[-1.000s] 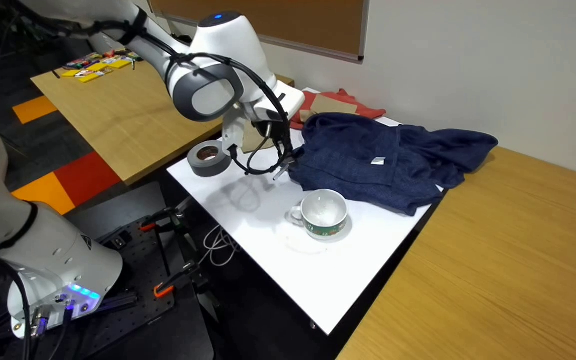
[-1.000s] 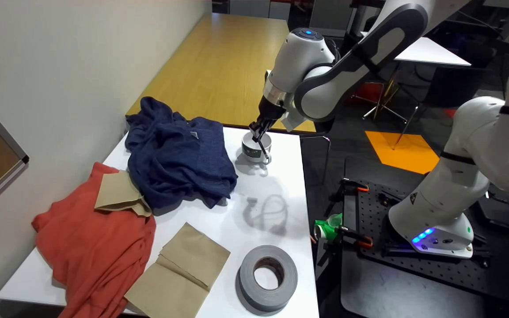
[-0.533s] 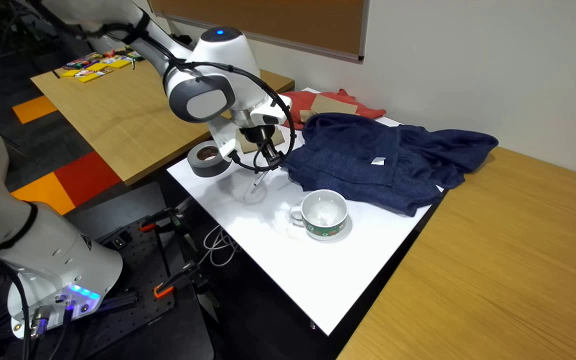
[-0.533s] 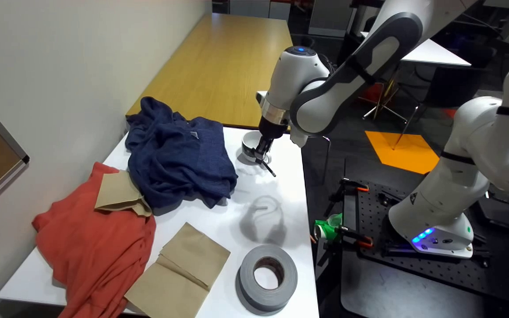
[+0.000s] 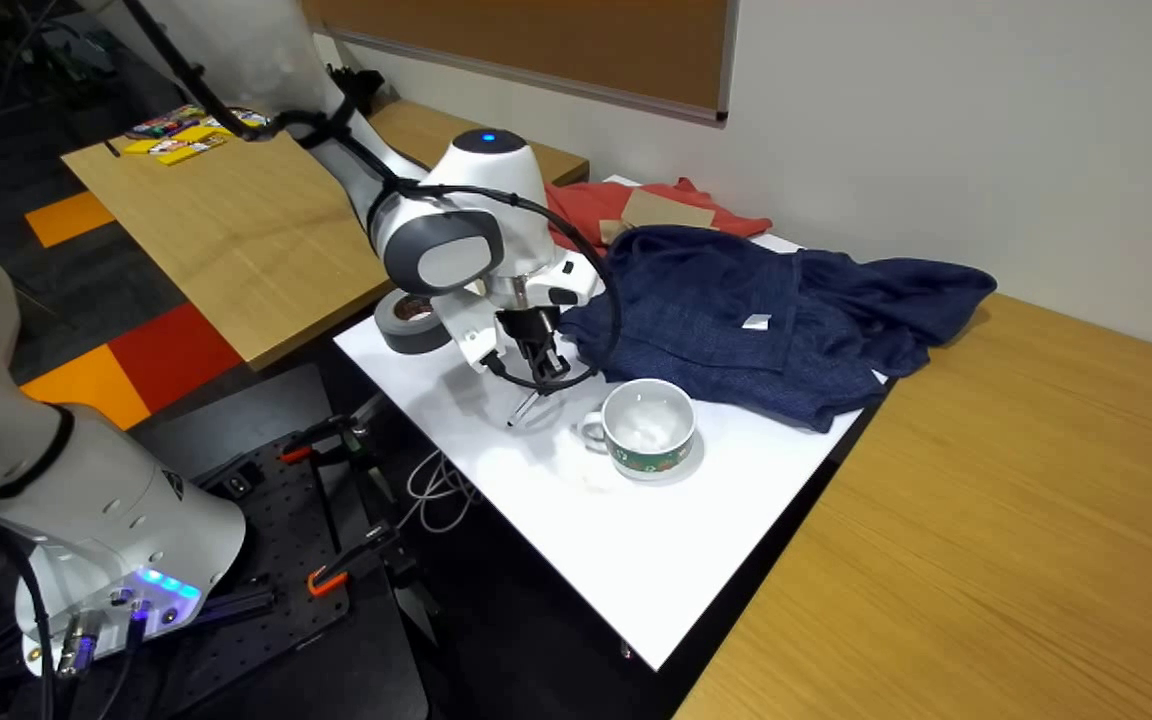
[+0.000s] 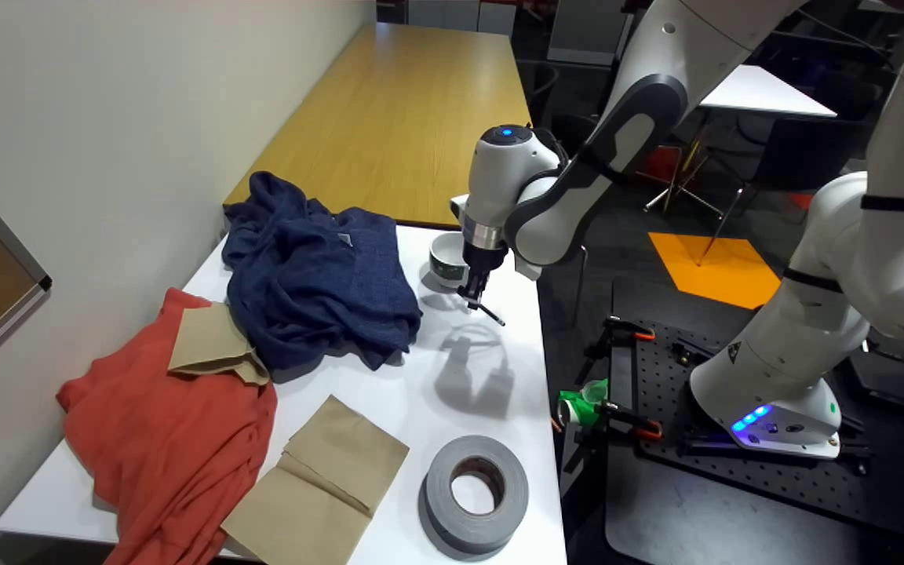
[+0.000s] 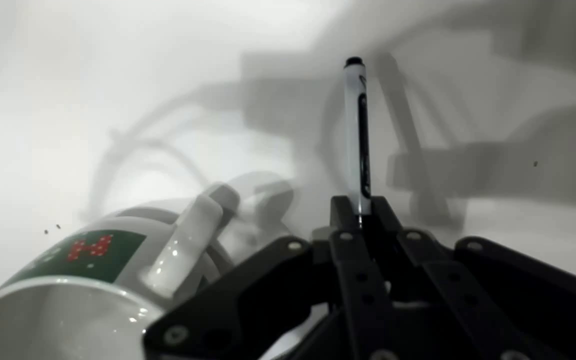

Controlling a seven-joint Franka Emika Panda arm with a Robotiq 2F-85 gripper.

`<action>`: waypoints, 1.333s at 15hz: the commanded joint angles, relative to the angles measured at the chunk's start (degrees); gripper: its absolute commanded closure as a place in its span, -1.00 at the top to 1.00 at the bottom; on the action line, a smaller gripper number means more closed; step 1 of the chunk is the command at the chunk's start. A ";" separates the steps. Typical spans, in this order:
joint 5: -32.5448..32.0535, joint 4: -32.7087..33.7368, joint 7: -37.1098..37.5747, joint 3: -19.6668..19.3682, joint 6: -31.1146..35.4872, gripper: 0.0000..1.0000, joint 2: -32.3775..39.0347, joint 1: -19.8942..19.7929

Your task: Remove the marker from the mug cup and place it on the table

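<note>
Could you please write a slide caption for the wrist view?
The pincer grips a black-tipped marker above the white table, with a mug at lower left.

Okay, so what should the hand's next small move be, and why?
Probably ease the hand down toward the table: it grips the marker, which is already clear of the mug cup, and in the wrist view its shadow lies apart from it, so the marker seems not yet down.
</note>
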 commanded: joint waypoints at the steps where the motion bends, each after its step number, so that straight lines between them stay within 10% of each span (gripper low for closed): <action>1: -1.79 2.09 0.17 -0.04 -2.29 -0.94 1.81 0.03; 3: -3.04 2.08 1.08 -0.78 -1.81 -0.24 2.03 0.71; 11: -3.74 0.31 -0.23 -0.07 -0.90 0.94 -2.28 0.05; 20: -2.91 0.82 -0.09 0.34 -0.18 1.00 -3.95 -0.48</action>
